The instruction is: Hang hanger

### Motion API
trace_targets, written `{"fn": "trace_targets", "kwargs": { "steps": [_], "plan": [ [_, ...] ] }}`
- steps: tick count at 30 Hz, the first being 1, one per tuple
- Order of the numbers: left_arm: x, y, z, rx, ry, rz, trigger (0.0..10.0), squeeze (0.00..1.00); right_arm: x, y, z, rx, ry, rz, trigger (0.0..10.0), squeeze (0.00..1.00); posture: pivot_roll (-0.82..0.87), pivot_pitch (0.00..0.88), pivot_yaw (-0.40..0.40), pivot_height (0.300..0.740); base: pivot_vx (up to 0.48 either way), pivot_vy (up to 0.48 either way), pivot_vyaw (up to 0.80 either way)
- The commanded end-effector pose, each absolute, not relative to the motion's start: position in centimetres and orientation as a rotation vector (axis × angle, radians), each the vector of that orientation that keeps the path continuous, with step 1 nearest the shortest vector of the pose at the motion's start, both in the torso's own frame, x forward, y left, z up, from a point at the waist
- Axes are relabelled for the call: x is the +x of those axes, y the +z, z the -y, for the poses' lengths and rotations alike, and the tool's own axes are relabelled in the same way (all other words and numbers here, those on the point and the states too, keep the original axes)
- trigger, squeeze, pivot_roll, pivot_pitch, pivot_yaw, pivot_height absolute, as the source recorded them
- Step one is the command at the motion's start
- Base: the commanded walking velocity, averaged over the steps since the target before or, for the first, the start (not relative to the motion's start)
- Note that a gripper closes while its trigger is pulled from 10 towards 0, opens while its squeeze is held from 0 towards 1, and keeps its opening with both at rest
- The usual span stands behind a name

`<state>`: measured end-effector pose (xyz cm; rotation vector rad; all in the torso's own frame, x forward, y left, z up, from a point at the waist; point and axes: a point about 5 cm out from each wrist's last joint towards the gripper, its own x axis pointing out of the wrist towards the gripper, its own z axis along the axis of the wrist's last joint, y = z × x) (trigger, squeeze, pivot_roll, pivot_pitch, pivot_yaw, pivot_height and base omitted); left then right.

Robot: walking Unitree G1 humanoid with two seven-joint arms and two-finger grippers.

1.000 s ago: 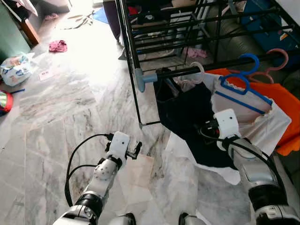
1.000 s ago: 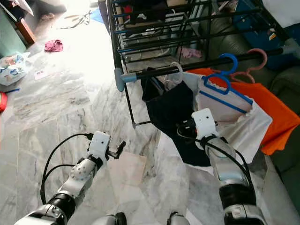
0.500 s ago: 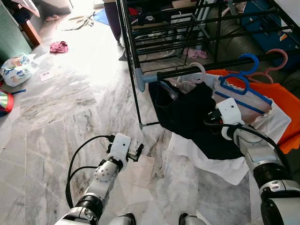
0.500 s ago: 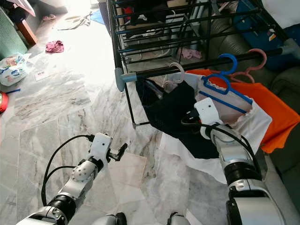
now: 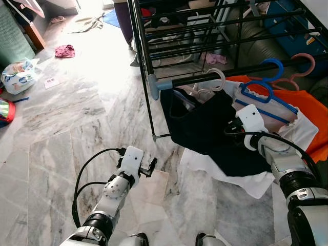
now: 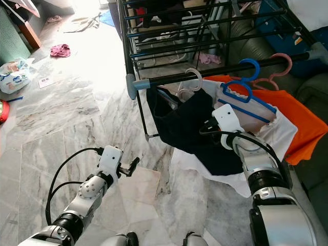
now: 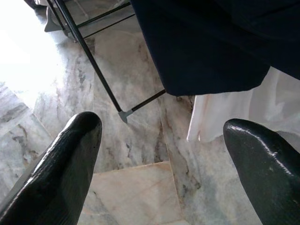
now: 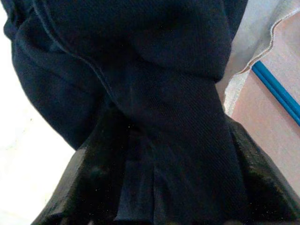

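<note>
Lifted higher, dark garment (image 5: pixel 205 128) pinched by right gripper (image 8: pixel 154 187) (left gripper (image 7: pixel 161 136) spread, empty) near rack (image 5: pixel 148 72)

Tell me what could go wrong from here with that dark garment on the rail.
Three risks, as judgements:
1. The right gripper is shut on the dark garment, not its white hanger; pulling may slip the hook off the black rail.
2. The fabric bunched between the jaws may snag on release.
3. The white cloth beneath hangs above the marble floor near the robot's feet, so stepping could catch it.
</note>
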<state>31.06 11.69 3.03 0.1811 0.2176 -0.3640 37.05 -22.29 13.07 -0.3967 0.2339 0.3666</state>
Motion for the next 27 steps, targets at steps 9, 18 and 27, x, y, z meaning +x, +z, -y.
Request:
{"fn": "trace_targets", "kwargs": {
  "steps": [9, 18, 27],
  "plan": [
    [30.7, 2.5, -11.7, 0.19, -0.37, -0.248, 10.0, 0.0, 36.9, 13.0, 22.9, -0.43, 0.343, -0.212, 0.0, 0.0, -0.04, 0.165, 0.097, 0.74, 0.0, 0.0, 0.0],
    [30.8, 2.6, -11.6, 0.194, -0.371, -0.246, 10.0, 0.0, 37.0, 13.8, 23.2, -0.434, 0.293, -0.126, 0.0, 0.0, -0.05, 0.161, 0.099, 0.74, 0.0, 0.0, 0.0],
    [30.9, 2.6, -11.9, 0.202, -0.36, -0.243, 10.0, 0.0, 36.2, 15.1, 23.4, -0.384, 0.155, 0.07, 0.0, 0.0, -0.05, 0.145, 0.097, 0.74, 0.0, 0.0, 0.0]
  ]
}}
